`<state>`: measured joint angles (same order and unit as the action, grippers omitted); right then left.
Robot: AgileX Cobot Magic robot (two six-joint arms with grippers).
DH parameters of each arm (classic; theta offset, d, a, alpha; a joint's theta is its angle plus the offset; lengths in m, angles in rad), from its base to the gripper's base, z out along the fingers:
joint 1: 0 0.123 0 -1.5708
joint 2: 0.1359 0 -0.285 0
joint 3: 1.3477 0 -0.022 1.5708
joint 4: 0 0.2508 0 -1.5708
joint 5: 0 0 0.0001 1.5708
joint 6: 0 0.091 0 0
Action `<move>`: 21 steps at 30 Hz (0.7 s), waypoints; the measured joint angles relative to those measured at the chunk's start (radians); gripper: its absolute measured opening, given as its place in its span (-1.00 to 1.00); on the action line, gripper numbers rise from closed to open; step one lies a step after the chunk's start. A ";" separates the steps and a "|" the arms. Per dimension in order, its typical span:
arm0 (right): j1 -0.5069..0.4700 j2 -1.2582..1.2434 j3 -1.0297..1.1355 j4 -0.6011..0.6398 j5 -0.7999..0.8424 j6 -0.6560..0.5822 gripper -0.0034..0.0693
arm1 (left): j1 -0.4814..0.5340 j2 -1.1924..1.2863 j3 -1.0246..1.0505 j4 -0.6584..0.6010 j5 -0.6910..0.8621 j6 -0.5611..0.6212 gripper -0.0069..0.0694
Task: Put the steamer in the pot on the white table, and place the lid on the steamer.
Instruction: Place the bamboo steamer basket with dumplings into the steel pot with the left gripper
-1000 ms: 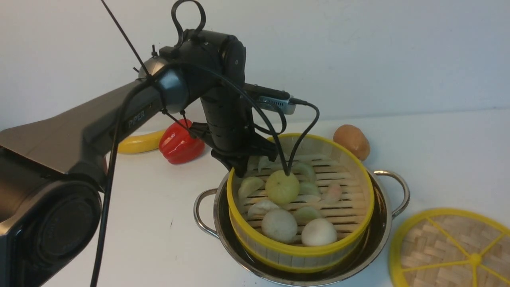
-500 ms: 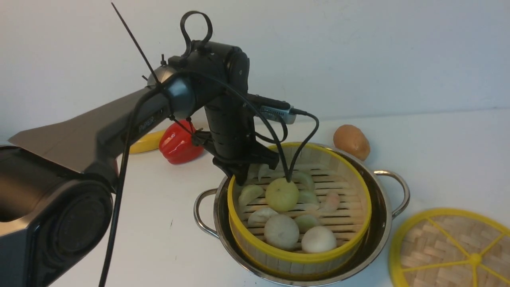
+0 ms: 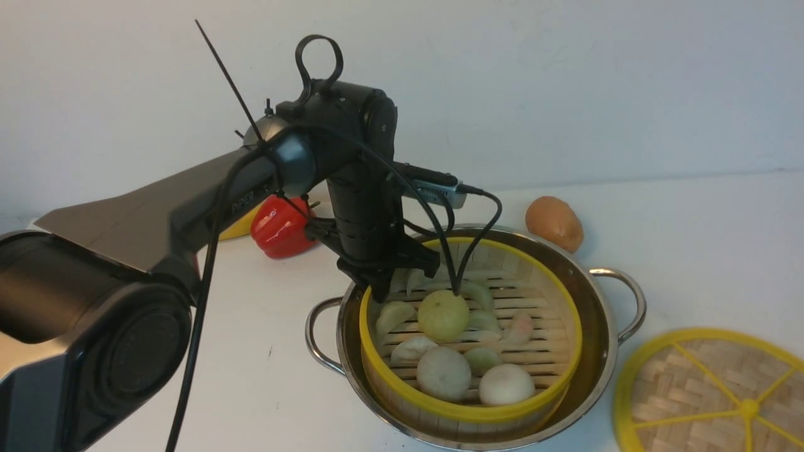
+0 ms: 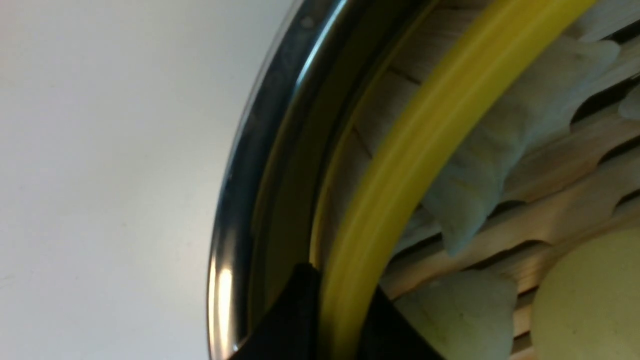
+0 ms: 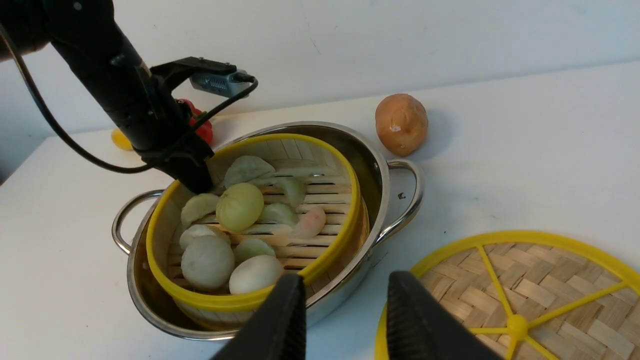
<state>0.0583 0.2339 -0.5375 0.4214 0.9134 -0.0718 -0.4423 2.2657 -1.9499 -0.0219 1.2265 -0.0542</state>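
Holding pale buns point(image 3: 443, 374): yellow-rimmed bamboo steamer point(image 3: 465, 412), slatted btm.

Glossy black arm point(image 3: 182, 204), looped black cables point(image 3: 500, 207), silver wrist camera point(image 3: 433, 187)

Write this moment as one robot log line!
left gripper: shut on round bamboo steamer rim | steamer: in shiny steel pot | right gripper: open | flat woven lid: on white table

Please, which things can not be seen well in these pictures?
Front view: lid cut off by the right and bottom edges.
Front view: yellow fruit mostly hidden behind the left arm.
All views: steamer underside hidden by the pot wall.
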 joint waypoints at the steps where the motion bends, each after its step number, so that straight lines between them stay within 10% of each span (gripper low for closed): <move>1: 0.000 0.000 0.000 0.000 0.000 0.001 -0.23 | 0.000 0.000 0.000 0.000 0.000 0.000 -0.72; 21: 0.000 0.000 0.000 0.000 0.000 0.001 -0.23 | 0.001 0.000 0.000 -0.010 -0.023 0.014 -0.60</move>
<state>0.0583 0.2339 -0.5375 0.4214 0.9134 -0.0709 -0.4415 2.2657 -1.9499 -0.0315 1.2031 -0.0398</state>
